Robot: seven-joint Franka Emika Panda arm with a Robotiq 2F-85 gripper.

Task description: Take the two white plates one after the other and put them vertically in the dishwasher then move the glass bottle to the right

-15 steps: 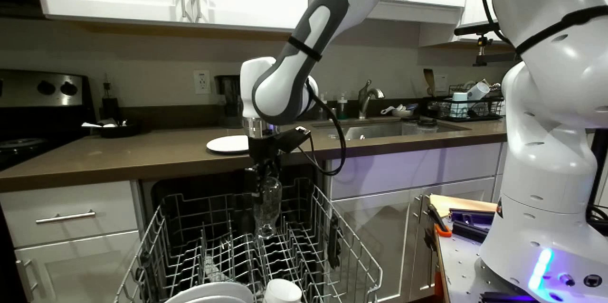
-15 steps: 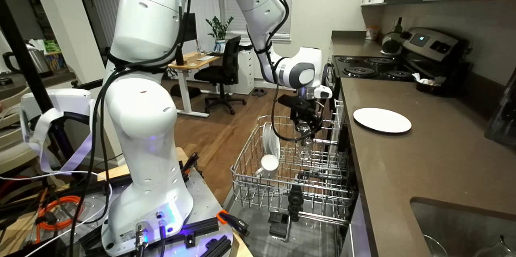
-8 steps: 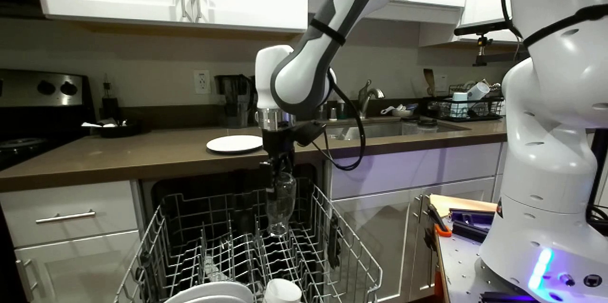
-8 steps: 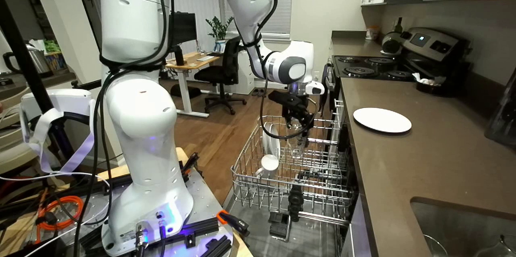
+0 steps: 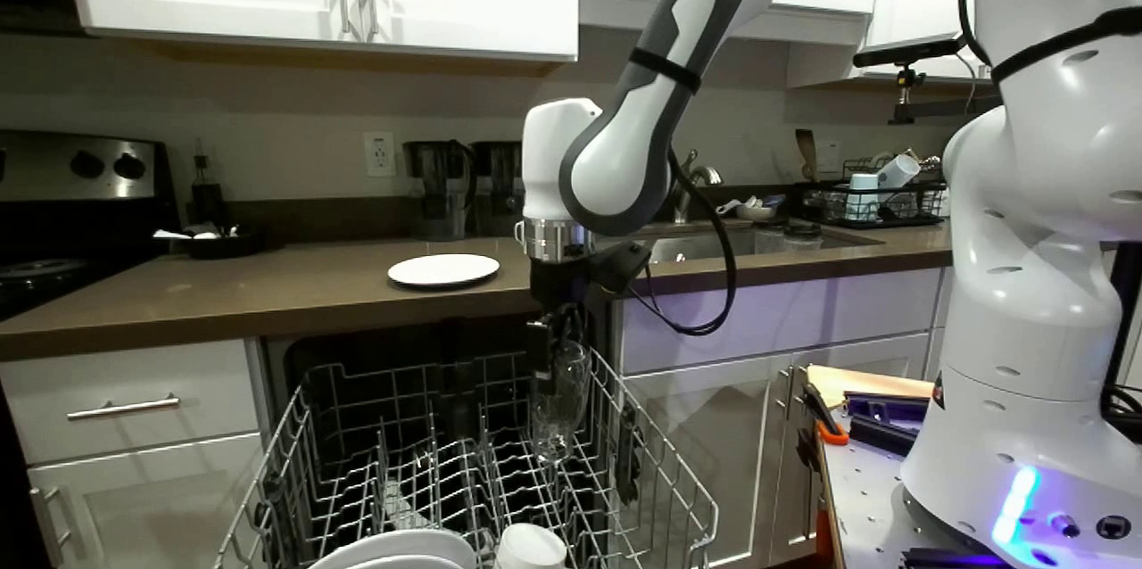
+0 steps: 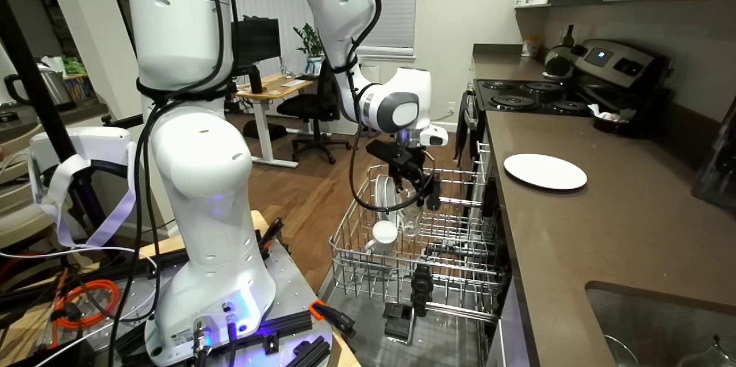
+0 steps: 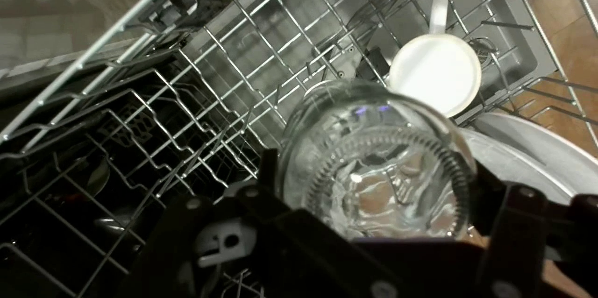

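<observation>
My gripper [image 5: 559, 350] points down and is shut on the glass bottle [image 5: 560, 404]. The bottle hangs neck-down or base-up is unclear; it is slightly tilted, low over the rack tines, and I cannot tell if it touches them. In the wrist view the dark fingers [image 7: 268, 167] press on both sides of the bottle [image 7: 373, 116]. The dishwasher's rack [image 6: 460, 266] is pulled out. Two white plates [image 6: 386, 194] stand on edge in it; they also show in the wrist view [image 7: 514, 158]. Another white plate [image 5: 443, 269] lies flat on the counter.
A white mug [image 6: 384, 233] sits in the rack beside the plates, close to the bottle; it also shows in the wrist view [image 7: 435, 75]. The counter edge [image 5: 357, 312] runs behind the rack. A black cable [image 5: 723, 284] loops from the wrist. A sink [image 6: 661, 309] is in the counter.
My gripper has carried the bottle over the rack, rightward in an exterior view and leftward, closer to the mug and plates, in an exterior view. It has lowered a little in the last half second.
</observation>
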